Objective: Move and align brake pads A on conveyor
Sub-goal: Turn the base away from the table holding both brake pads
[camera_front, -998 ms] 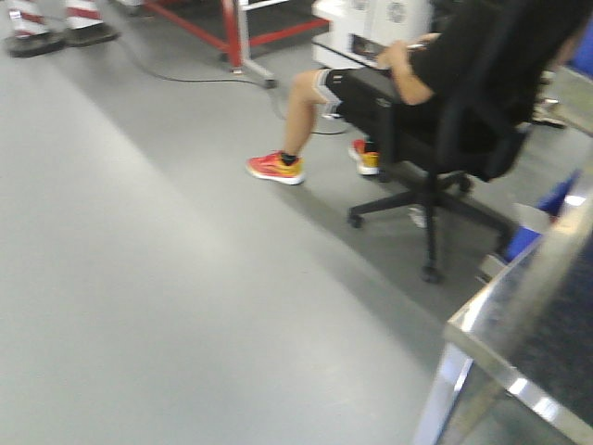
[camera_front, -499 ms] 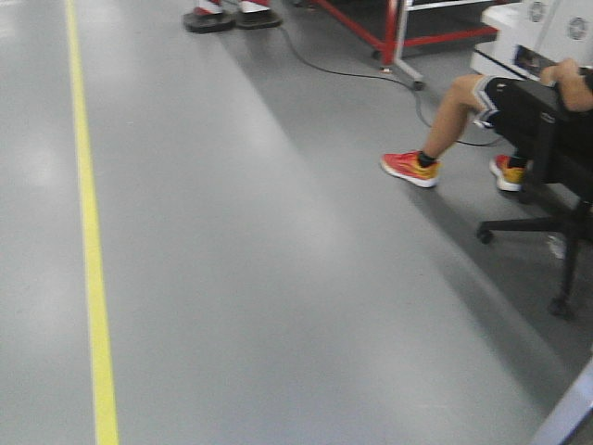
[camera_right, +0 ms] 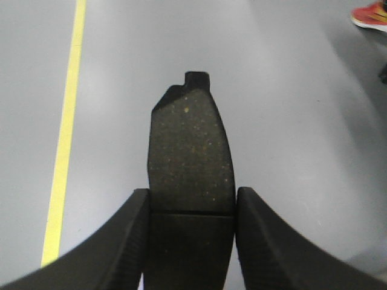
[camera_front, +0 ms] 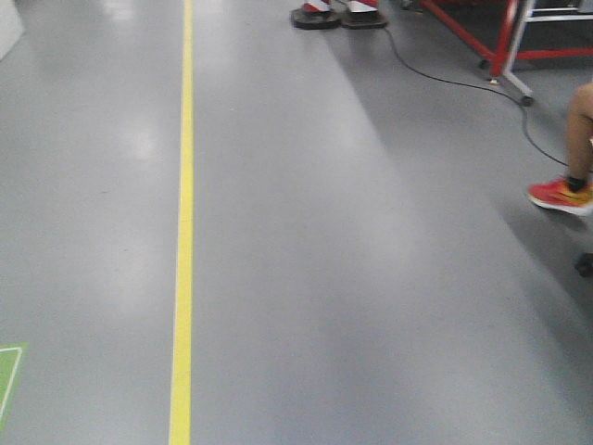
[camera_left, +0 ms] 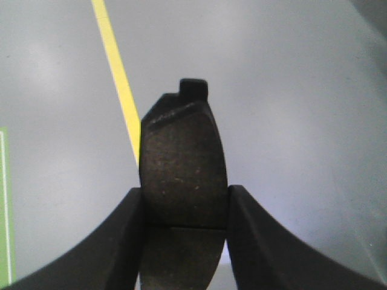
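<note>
Brake pads A ride with me: the first pad (camera_left: 181, 160) is clamped in the left gripper (camera_left: 184, 196) and the second pad (camera_right: 190, 151) in the right gripper (camera_right: 192, 202), both over bare floor (camera_front: 371, 278). Within the last second my front view swung off the conveyor's corner onto the yellow line (camera_front: 183, 232); the conveyor is now out of sight. I judge the base is turning in transit, so placing must wait.

Left pincer (camera_left: 184, 190) gripping pad (camera_left: 181, 148), right pincer (camera_right: 191, 191) likewise

Bright even light, soft glare on the floor (camera_front: 371, 278), mild blur.
</note>
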